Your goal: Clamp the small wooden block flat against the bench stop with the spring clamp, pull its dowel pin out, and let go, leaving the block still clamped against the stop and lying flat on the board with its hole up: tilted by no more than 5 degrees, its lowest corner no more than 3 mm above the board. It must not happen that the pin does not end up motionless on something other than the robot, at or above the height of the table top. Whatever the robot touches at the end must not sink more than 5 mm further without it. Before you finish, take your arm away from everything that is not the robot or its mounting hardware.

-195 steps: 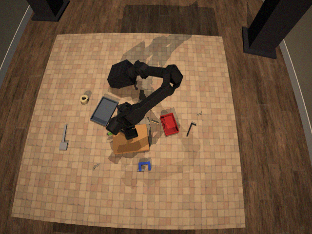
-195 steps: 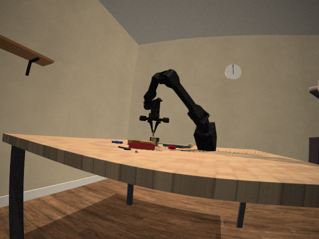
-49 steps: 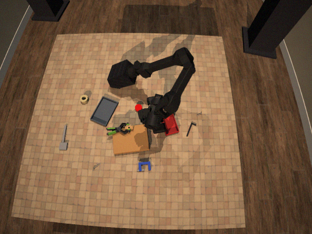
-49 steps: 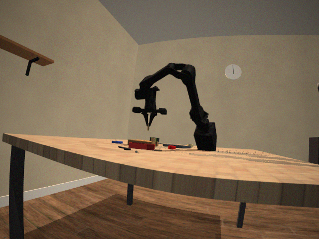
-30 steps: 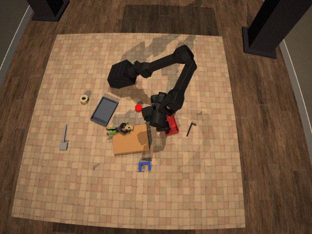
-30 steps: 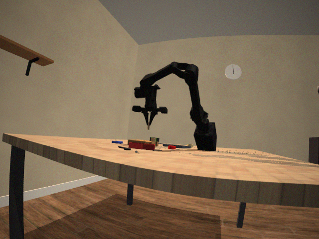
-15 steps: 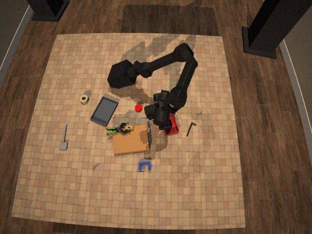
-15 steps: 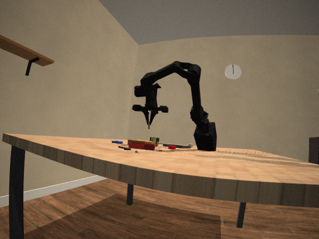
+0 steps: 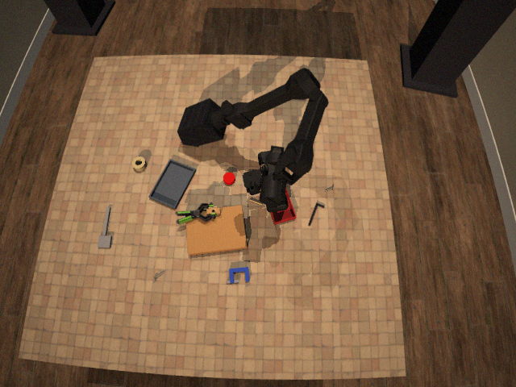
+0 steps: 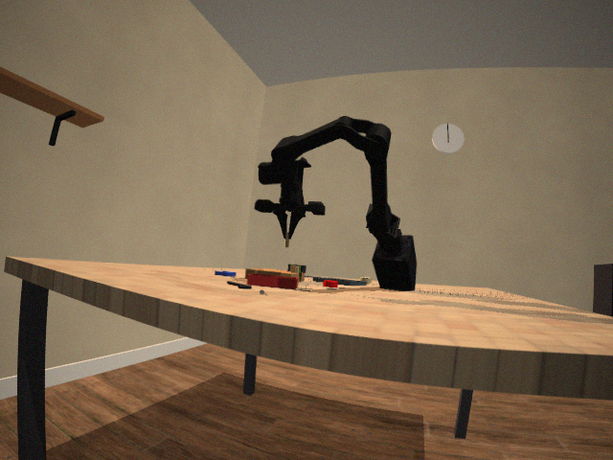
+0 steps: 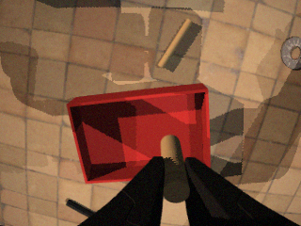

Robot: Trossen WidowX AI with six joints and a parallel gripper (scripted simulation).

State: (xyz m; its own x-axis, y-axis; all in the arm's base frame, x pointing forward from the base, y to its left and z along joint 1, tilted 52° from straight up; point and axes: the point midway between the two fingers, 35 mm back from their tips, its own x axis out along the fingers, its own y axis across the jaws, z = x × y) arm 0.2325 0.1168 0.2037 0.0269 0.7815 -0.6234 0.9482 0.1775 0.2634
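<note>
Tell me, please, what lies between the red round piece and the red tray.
A loose wooden rod lies on the table between the red round piece and red tray, as the top view shows.

The tabletop (image 9: 166, 316) (image 10: 346, 316) (image 11: 28, 137) is checkered in tan and pinkish squares. The open box (image 9: 295, 218) (image 10: 269, 280) (image 11: 136, 94) is red.
</note>
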